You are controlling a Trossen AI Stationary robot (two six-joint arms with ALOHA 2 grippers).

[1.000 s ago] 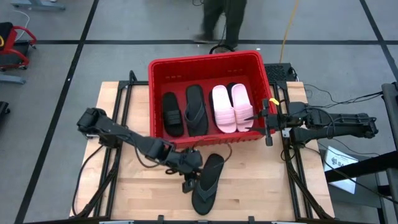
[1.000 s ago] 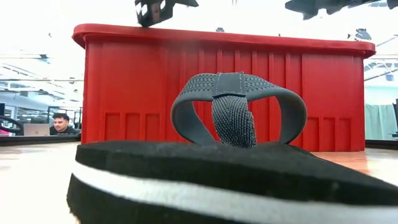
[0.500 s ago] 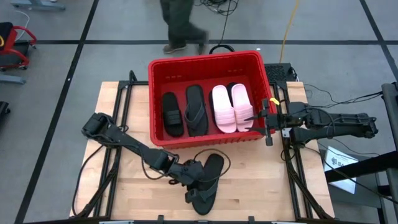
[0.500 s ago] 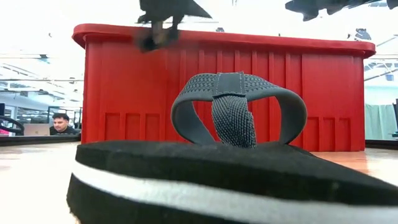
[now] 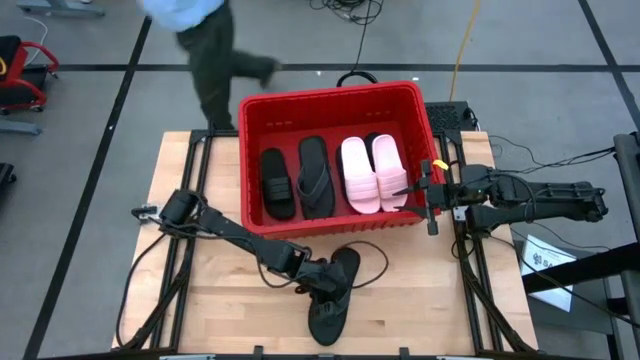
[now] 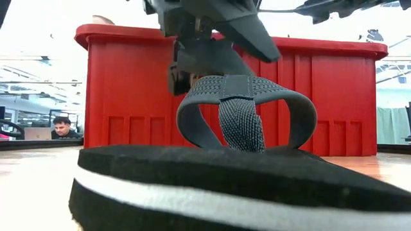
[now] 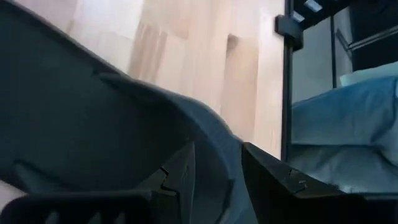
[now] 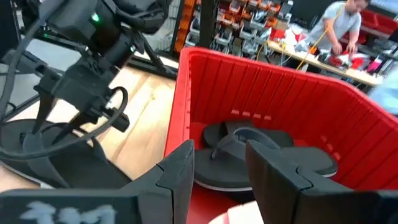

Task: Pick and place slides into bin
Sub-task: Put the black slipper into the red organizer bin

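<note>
A black flip-flop [image 5: 330,308] lies sole-down on the wooden table in front of the red bin [image 5: 330,93]. Its grey thong strap [image 6: 239,109] arches up. My left gripper [image 5: 325,283] slants down over it, open, with one finger on each side of the strap [image 7: 211,134]. Inside the bin lie a black slide [image 5: 277,185], a black flip-flop [image 5: 315,176] and a pale pink pair [image 5: 372,172]. My right gripper [image 5: 428,196] waits open above the bin's right rim, nothing between its fingers [image 8: 180,162]. My left gripper [image 7: 217,148] comes slanting down from the table's left. Its two fingers stand across the top of the flip-flop's strap [image 6: 221,83]. Whether the fingers touch the strap, I cannot tell. The flip-flop rests flat on the table.
A person [image 5: 205,45] walks on the floor past the table's far left corner, and another sits in the room behind [image 6: 63,127]. A cable [image 5: 372,262] loops beside my left gripper. Bare wood [image 5: 210,300] lies left and right of the flip-flop.
My left gripper has come down and gone toward the table's right and near edge, from beside the flip-flop onto its strap, with the fingers still apart. The flip-flop has stayed where it was. The person behind the table has walked to the left.
</note>
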